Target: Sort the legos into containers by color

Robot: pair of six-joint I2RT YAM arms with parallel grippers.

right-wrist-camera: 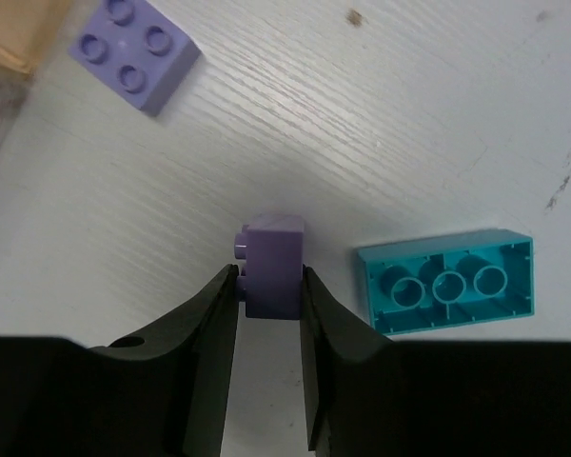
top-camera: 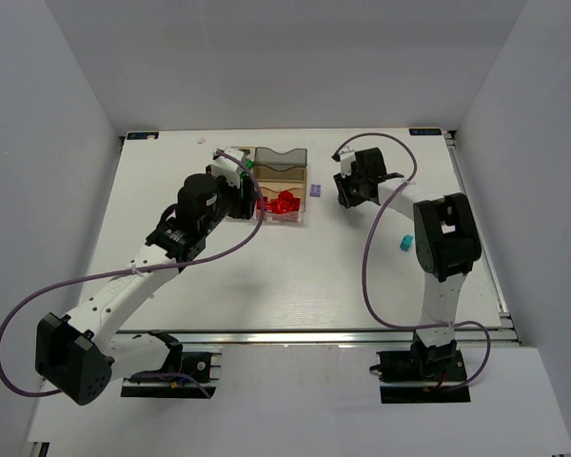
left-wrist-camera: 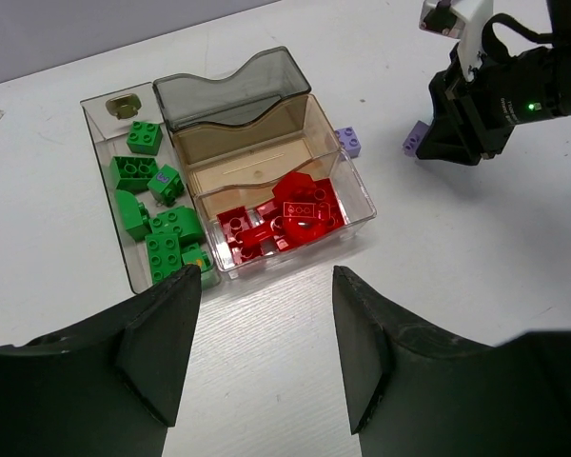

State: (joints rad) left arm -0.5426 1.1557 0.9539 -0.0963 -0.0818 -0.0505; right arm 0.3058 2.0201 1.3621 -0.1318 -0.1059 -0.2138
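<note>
The clear, brown-tinted tray [top-camera: 281, 157] stands at the table's back middle. In the left wrist view its narrow compartment [left-wrist-camera: 100, 143] holds green legos [left-wrist-camera: 157, 214], and a front compartment holds red legos [left-wrist-camera: 285, 217]. My left gripper [left-wrist-camera: 266, 352] is open and empty, above the table just in front of the tray. My right gripper [right-wrist-camera: 271, 286] is shut on a lilac lego [right-wrist-camera: 273, 257], to the right of the tray [top-camera: 347, 190]. A second lilac lego [right-wrist-camera: 133, 52] lies by the tray's right wall [top-camera: 316, 189]. A light blue lego [right-wrist-camera: 447, 283] lies studs-down beside the held one.
Another light blue lego [top-camera: 406, 243] lies on the table further right and nearer. The tray's two back compartments [left-wrist-camera: 238, 143] hold no bricks. White walls stand on the left and right sides of the table.
</note>
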